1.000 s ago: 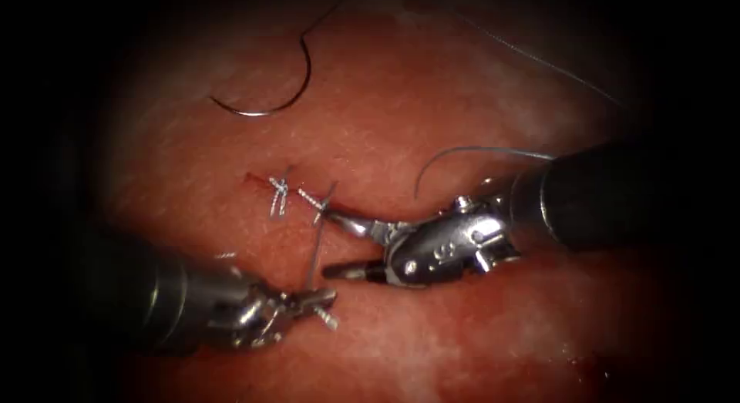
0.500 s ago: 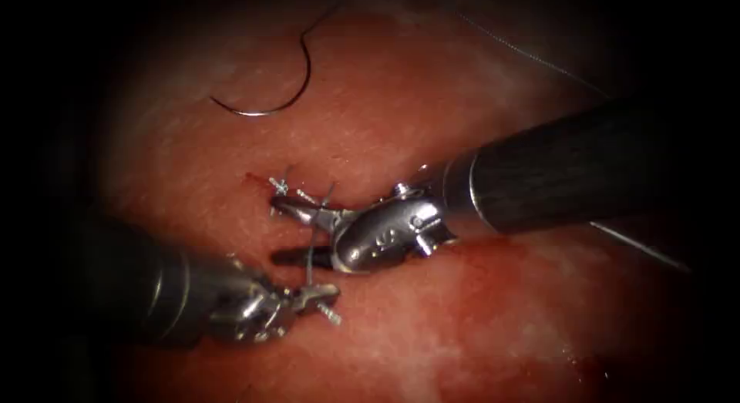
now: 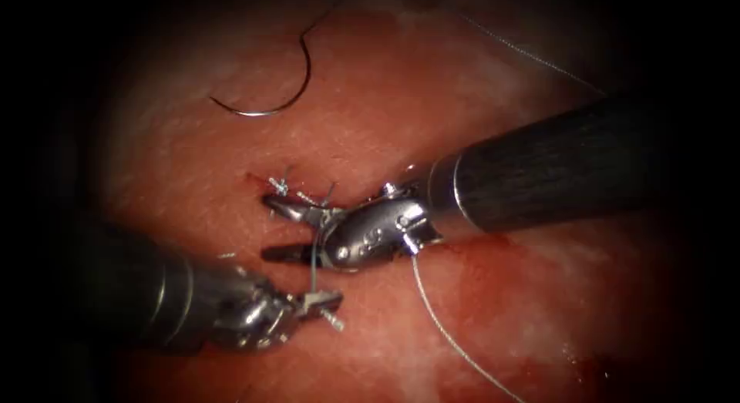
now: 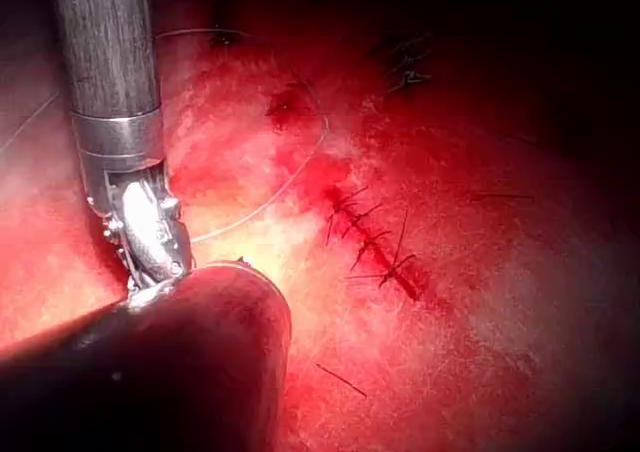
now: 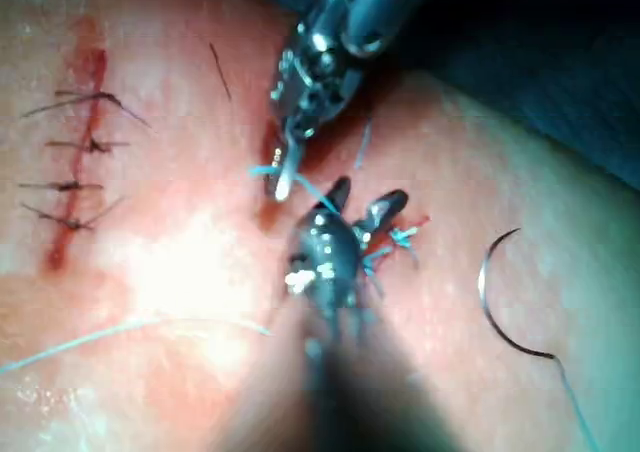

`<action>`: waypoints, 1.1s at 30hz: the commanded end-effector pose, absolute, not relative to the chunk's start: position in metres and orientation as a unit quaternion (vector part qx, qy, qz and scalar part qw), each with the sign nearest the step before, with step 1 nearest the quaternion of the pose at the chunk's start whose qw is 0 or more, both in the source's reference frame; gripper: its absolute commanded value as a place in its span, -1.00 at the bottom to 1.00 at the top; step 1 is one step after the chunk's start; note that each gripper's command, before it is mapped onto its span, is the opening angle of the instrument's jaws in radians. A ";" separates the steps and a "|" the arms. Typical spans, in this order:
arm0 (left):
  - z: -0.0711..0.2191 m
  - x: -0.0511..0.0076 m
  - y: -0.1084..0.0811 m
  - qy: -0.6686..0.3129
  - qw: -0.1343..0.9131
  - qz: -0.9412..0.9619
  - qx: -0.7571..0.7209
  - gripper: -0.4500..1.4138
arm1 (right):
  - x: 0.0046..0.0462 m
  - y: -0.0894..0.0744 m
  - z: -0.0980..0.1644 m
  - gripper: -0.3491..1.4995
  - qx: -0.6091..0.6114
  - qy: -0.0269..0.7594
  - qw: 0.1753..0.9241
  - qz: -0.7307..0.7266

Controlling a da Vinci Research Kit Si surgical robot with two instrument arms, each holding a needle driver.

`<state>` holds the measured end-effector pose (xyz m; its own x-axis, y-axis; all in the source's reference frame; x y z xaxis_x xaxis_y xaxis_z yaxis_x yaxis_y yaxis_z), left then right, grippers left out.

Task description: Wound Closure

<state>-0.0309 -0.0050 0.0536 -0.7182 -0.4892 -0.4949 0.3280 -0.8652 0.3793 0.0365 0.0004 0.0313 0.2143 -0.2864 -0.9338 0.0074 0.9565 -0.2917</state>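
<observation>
Comparing with a second ago: seeing the right tool (image 3: pixel 289 230) pushing in from the right of the cut (image 3: pixel 258 179) until its tips are right at the stitches (image 3: pixel 279 187). Jaws spread wide, gripping nothing, and now straddling the thread (image 3: pixel 314 256) that runs straight down from the cut. Before, sitting with its tips right beside that strand.

Noticing the left tool (image 3: pixel 320 301) barely shifting, parked just below the cut, jaws clamped on the lower end of that thread and keeping it taut.

Also spotting a slack strand (image 3: pixel 447 334) now trailing away from under the right tool, down and to the right of the cut, instead of arcing above the tool like earlier.

Reading it as this: putting a tensioned strand between the blades of the only tool able to cut thread, though nothing cut so far.

As for the needle (image 3: pixel 297 95) — lying free on the tissue (image 3: pixel 462 102), well above the cut, held by neither tool and not in the tissue. Long axis running lower-left to upper-right, arc bulging down-right toward the cut, bare end pointing left, thread end up.
</observation>
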 end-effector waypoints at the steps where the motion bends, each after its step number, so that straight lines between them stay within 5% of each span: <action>1: 0.054 -0.0313 -0.006 -0.131 0.222 -0.917 0.303 -1.00 | 0.0370 0.000 0.032 0.67 -0.109 0.620 0.772 -0.089; 5: 0.054 -0.0313 -0.006 -0.131 0.222 -0.917 0.303 -1.00 | 0.0370 -0.001 0.032 0.56 -0.106 0.617 0.774 -0.091; 8: 0.054 -0.0313 -0.006 -0.131 0.222 -0.917 0.303 -1.00 | 0.0370 -0.001 0.032 0.18 -0.099 0.613 0.778 -0.094; 9: 0.054 -0.0313 -0.006 -0.131 0.222 -0.917 0.303 -1.00 | 0.0370 -0.001 0.033 -0.09 -0.096 0.611 0.780 -0.096; 10: 0.054 -0.0313 -0.006 -0.131 0.222 -0.917 0.303 -1.00 | 0.0369 -0.001 0.033 -0.69 -0.096 0.608 0.782 -0.097; 11: 0.054 -0.0313 -0.006 -0.131 0.222 -0.917 0.303 -1.00 | 0.0369 -0.001 0.033 -1.00 -0.093 0.610 0.781 -0.100; 25: 0.054 -0.0301 -0.007 -0.126 0.215 -0.918 0.308 -1.00 | 0.0359 0.000 0.033 -1.00 -0.078 0.606 0.786 -0.091; 26: 0.054 -0.0297 -0.007 -0.124 0.212 -0.919 0.310 -1.00 | 0.0357 0.000 0.033 -0.69 -0.078 0.605 0.787 -0.090; 28: 0.053 -0.0282 -0.007 -0.121 0.205 -0.919 0.315 -1.00 | 0.0351 0.000 0.032 0.33 -0.083 0.606 0.788 -0.068; 29: 0.053 -0.0275 -0.008 -0.120 0.202 -0.920 0.314 -1.00 | 0.0346 0.000 0.031 0.62 -0.074 0.605 0.791 -0.042; 33: 0.053 -0.0231 -0.009 -0.113 0.170 -0.929 0.310 -1.00 | 0.0326 0.001 0.029 0.74 -0.062 0.610 0.790 -0.026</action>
<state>-0.0217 -0.0076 0.0532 -0.7532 -0.3734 -0.5416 0.2321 -0.9212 0.3123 0.0322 0.0017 0.0284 0.2530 -0.1189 -0.9601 -0.0401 0.9903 -0.1333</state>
